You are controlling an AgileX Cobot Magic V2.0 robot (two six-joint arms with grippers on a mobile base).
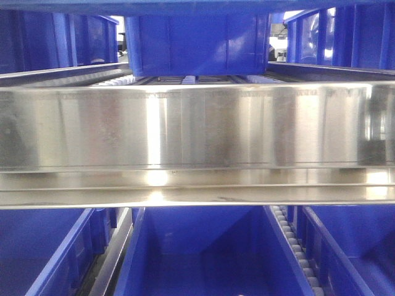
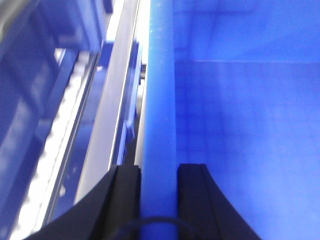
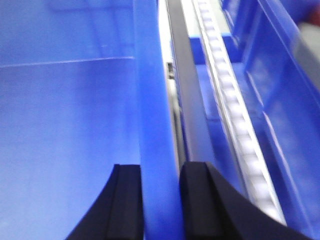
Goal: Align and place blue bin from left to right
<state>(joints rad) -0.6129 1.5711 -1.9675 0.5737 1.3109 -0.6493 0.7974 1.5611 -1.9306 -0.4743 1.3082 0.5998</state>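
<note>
The left gripper (image 2: 159, 202) is clamped on the left wall of the blue bin (image 2: 240, 150), one black finger on each side of the rim. The right gripper (image 3: 161, 205) grasps the right wall the same way. The bin sits in a rack lane with a metal rail (image 2: 107, 125) just left of it, a roller track (image 3: 235, 125) just right, and a neighbouring crate (image 3: 285, 85) beyond.

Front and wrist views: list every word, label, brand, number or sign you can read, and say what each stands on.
None can be read.
The blue bin shows plain walls in both wrist views.
The steel beam in the front view has faint marks along its upper edge, too blurred to read.
The roller track bears no label.
</note>
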